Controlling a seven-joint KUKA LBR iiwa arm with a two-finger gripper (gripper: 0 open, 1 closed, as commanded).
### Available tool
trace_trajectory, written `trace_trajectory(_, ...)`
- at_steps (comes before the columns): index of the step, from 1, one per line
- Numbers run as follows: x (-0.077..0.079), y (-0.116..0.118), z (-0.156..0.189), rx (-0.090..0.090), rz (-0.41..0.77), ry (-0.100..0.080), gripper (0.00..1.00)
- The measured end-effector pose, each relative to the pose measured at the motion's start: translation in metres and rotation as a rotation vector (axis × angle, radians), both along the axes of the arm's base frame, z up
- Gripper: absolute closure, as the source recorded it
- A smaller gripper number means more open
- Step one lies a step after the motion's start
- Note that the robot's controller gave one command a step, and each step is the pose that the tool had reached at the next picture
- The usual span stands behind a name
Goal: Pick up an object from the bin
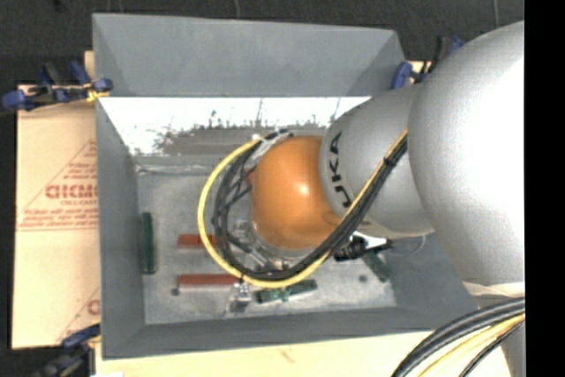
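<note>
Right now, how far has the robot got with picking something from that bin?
Done: the arm is down inside the bin. In hand: the gripper sits low near the front, beside a red-brown stick and a green strip. Left: nothing looks lifted yet; I cannot tell whether it grips; the lift out remains.

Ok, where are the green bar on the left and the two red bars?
Green bar (146, 243), camera view, its middle.
Upper red bar (192, 240), camera view, visible left part.
Lower red bar (204, 281), camera view, its middle.
</note>
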State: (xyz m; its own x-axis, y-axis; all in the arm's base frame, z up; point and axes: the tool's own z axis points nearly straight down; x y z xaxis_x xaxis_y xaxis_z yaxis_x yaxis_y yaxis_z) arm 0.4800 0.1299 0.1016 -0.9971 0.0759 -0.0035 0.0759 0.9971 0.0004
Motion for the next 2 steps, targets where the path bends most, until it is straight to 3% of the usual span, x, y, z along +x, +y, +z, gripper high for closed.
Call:
trace_trajectory(1,-0.0026,0.0006,-0.0224,0.002,-0.192,0.007,1.0)
trace_trajectory(2,-0.0026,0.0006,-0.0224,0.002,-0.192,0.007,1.0)
